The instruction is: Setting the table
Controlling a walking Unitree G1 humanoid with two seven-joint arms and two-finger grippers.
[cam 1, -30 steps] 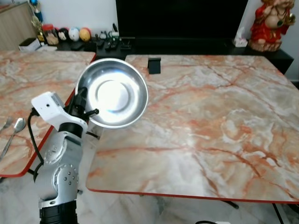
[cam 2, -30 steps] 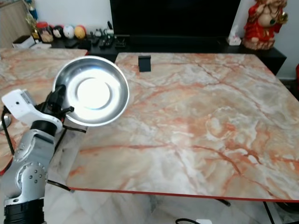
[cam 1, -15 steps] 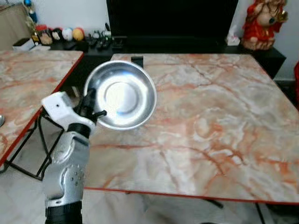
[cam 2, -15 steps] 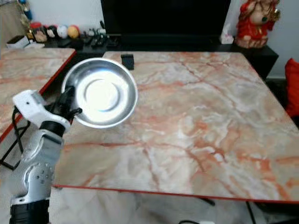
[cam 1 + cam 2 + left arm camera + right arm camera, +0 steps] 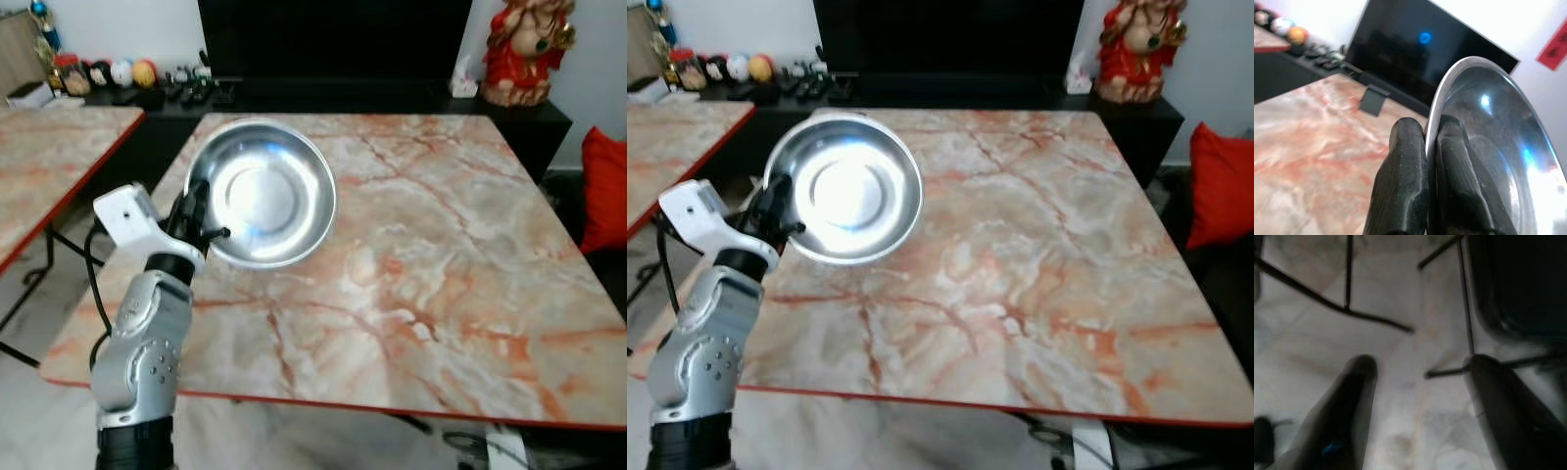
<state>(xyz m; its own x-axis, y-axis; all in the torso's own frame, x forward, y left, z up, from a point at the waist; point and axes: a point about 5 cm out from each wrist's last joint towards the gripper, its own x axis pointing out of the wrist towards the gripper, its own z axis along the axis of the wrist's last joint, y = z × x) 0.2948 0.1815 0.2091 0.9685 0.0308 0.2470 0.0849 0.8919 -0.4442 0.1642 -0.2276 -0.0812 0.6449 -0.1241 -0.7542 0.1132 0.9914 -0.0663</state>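
A shiny steel bowl (image 5: 265,191) is held up over the near left part of a marble table (image 5: 441,264), tilted so its hollow faces me. My left gripper (image 5: 199,211) is shut on the bowl's left rim. In the left wrist view the two black fingers (image 5: 1410,186) pinch the bowl's rim (image 5: 1449,93) between them. My right gripper (image 5: 1418,364) hangs low over the pale floor with its fingers spread open and nothing between them.
A second marble table (image 5: 49,162) stands to the left across a gap. Behind are a dark TV (image 5: 333,39), a low black shelf with small balls (image 5: 118,73), and a red figurine (image 5: 519,49). A red cushion (image 5: 605,191) sits at right. Black table legs (image 5: 1376,318) cross the floor.
The whole view has swung right: the left table slid out toward the edge and the red cushion came in. The left gripper still holds the bowl the same way.
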